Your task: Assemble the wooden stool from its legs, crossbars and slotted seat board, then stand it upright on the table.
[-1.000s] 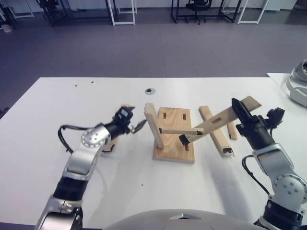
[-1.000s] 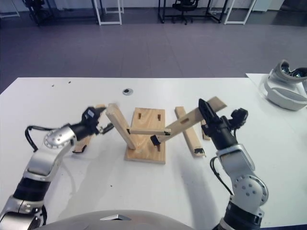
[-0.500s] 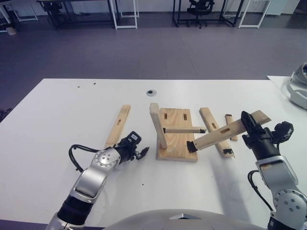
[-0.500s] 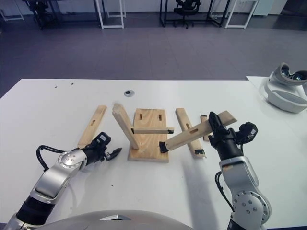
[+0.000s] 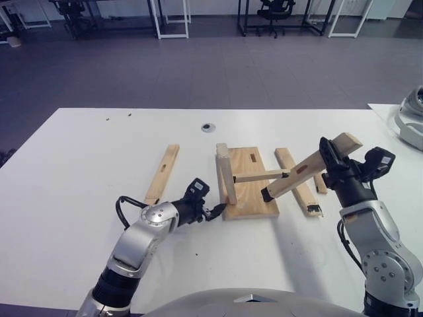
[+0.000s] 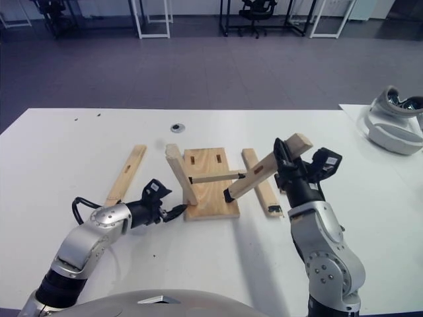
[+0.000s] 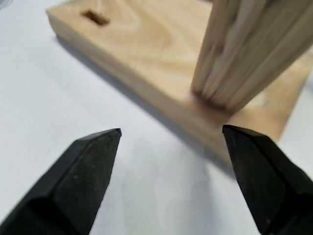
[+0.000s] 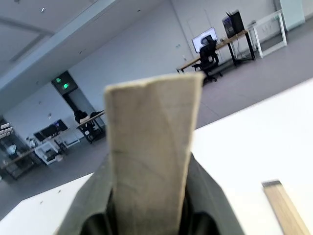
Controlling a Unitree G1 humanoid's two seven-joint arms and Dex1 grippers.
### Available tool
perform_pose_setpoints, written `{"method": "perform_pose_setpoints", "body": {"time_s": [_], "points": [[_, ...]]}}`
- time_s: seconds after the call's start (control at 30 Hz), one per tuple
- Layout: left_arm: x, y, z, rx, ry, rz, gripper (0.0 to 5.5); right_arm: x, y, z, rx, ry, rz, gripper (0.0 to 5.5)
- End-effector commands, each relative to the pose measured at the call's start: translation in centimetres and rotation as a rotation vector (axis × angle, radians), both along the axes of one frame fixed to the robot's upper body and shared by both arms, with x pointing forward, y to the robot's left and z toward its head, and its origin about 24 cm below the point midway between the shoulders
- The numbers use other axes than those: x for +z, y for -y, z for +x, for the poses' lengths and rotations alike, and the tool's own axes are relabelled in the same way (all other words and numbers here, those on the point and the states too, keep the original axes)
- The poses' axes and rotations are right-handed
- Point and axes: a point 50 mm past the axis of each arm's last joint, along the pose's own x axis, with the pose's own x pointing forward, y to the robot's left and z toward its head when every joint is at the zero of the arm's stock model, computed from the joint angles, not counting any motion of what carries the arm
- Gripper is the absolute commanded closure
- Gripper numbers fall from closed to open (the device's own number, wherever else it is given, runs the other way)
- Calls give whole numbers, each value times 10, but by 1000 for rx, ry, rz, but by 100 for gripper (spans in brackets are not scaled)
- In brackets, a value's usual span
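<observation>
Your left end effector (image 5: 213,212) lies low on the tabletop (image 5: 79,172), fingers apart, just beside the mid-tabletop slotted seat board (image 5: 250,198) (an upright leg (image 5: 225,173) stands at that corner). Your right end effector (image 5: 328,158), raised, clamps a tilted leg (image 5: 304,173).

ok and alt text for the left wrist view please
The left gripper has its black jaws wide open, just short of the edge of the wooden seat board lying on the white table. A wooden leg rises from the board near that edge, and one slot shows farther along.
</observation>
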Motion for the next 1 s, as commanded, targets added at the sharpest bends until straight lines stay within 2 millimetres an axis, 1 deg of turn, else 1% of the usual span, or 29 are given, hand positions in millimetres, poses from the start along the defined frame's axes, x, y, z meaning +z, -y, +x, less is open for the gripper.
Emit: {"method": "perform_pose_setpoints", "body": {"time_s": [0.03,0.13,0.27,0.37,0.4,0.5,0.53,0.6,0.67,0.73,0.8,0.87,1.0], "points": [[33,14,0,-37,60,-210,164,-32,-3,-3,21,-188,-182,449],[40,15,1,-37,68,-245,164,-38,-7,-6,64,-205,-244,448],[42,17,3,-39,68,-242,164,-44,-14,-4,129,-238,-313,448],[41,19,3,-45,65,-239,164,-51,-14,-3,154,-292,-353,447],[39,20,2,-51,61,-232,164,-54,-15,-4,185,-315,-383,405],[36,24,0,-65,55,-220,164,-62,-15,-5,272,-370,-447,341],[36,24,0,-65,56,-218,164,-63,-17,-6,305,-377,-452,329],[36,27,1,-73,63,-213,164,-54,-26,-6,390,-303,-491,301],[38,37,3,-107,79,-210,164,-43,-37,-6,480,-212,-507,267],[45,53,7,-161,110,-228,164,-37,-46,-6,562,-171,-514,267],[52,66,10,-206,131,-243,164,-36,-54,-6,633,-161,-529,267],[52,71,11,-219,133,-246,164,-35,-61,-6,692,-151,-532,267],[46,70,11,-210,108,-241,164,-27,-74,-11,800,-106,-477,267]]}}
